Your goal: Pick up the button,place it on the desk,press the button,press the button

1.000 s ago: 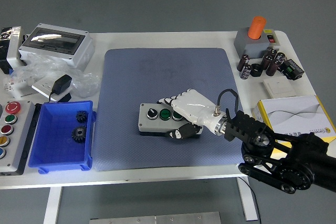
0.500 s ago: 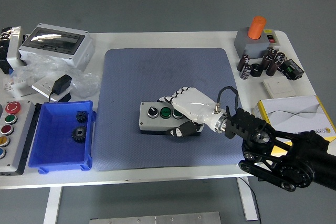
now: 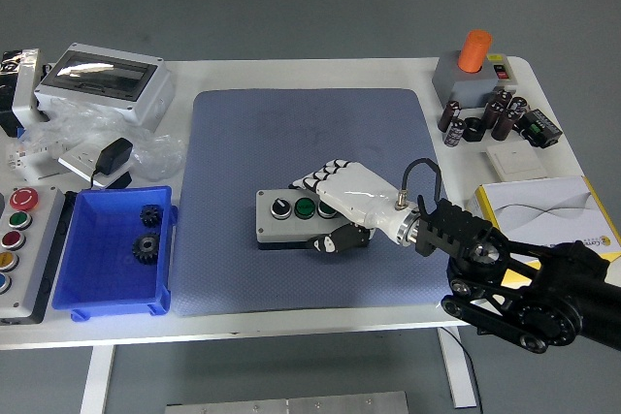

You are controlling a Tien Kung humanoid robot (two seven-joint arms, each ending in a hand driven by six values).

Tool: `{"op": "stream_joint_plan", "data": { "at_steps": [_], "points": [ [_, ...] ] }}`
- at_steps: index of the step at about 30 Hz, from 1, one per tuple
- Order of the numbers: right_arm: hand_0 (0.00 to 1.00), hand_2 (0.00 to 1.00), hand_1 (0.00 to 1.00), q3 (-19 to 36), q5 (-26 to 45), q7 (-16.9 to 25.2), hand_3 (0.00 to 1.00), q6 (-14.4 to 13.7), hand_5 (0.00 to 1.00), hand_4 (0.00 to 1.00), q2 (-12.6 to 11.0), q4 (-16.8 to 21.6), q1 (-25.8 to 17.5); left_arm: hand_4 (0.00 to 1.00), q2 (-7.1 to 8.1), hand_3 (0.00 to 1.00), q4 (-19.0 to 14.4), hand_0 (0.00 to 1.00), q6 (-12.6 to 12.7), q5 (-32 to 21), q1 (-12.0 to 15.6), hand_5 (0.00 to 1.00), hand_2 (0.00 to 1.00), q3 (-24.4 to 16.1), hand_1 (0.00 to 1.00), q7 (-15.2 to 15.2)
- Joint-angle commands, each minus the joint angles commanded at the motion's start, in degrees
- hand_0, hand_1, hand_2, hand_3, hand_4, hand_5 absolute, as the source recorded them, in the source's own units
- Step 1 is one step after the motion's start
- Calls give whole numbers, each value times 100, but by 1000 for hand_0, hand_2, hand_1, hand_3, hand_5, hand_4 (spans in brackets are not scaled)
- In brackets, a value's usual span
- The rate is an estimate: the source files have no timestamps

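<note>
The button box (image 3: 283,220) is grey, with a black knob (image 3: 279,207) and a green button (image 3: 305,207) on top. It lies flat on the blue mat (image 3: 291,133), near the mat's middle front. My right hand (image 3: 325,212) is white and comes in from the lower right. It covers the box's right half, with the fingers curled over the far top edge and the thumb against the near side, gripping the box. The box's right end is hidden under the hand. My left arm is out of view.
A blue bin (image 3: 97,283) holding two black gears stands left of the mat. A button panel (image 3: 19,249) lies at the left edge. A grey enclosure (image 3: 102,79) sits at the back left. An orange-topped device (image 3: 471,70), capacitors (image 3: 490,118) and a white booklet (image 3: 548,210) are on the right.
My right hand has barely moved over the box. The box has barely moved.
</note>
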Motion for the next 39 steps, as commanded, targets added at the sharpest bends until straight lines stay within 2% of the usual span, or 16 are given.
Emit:
{"op": "stream_joint_plan", "data": {
  "at_steps": [10, 16, 24, 29, 31, 33, 34, 39],
  "points": [
    [823, 868, 818, 37, 663, -16, 964, 150, 59, 713, -57, 126, -34, 759, 0, 711, 0, 633, -26, 3, 8, 201, 556, -3, 616, -27],
    [819, 873, 815, 275, 1019, 114, 974, 290, 66, 727, -195, 421, -66, 759, -5, 711, 0, 633, -51, 15, 8, 200, 556, -20, 616, -58],
    [816, 884, 814, 723, 1541, 233, 978, 715, 64, 735, -619, 1185, -256, 760, -12, 710, 0, 632, -94, 19, 6, 201, 556, -49, 616, -131],
    [818, 895, 816, 1268, 1330, 12, 987, 601, 84, 756, -1074, 1716, -438, 763, -17, 711, 0, 631, -89, -3, 21, 197, 556, -54, 616, -144],
    [818, 895, 816, 1515, 1097, -211, 987, 731, 84, 756, -1279, 1935, -469, 763, -17, 711, 0, 631, -83, -12, 28, 197, 556, -55, 616, -138],
    [818, 895, 816, 1684, 999, -457, 987, 1001, 84, 756, -1446, 2088, -451, 763, -15, 711, 0, 631, -77, -6, 31, 197, 556, -66, 616, -130],
    [744, 767, 744, 1709, 1007, -570, 932, 1140, 134, 738, -1504, 2135, -427, 766, -13, 713, 0, 632, -75, -2, 30, 188, 558, -71, 616, -128],
    [744, 767, 744, 1632, 1235, -1210, 932, 1962, 134, 738, -1646, 2283, -252, 766, 0, 713, 0, 632, -71, 13, 12, 188, 558, -83, 616, -134]
  ]
}}
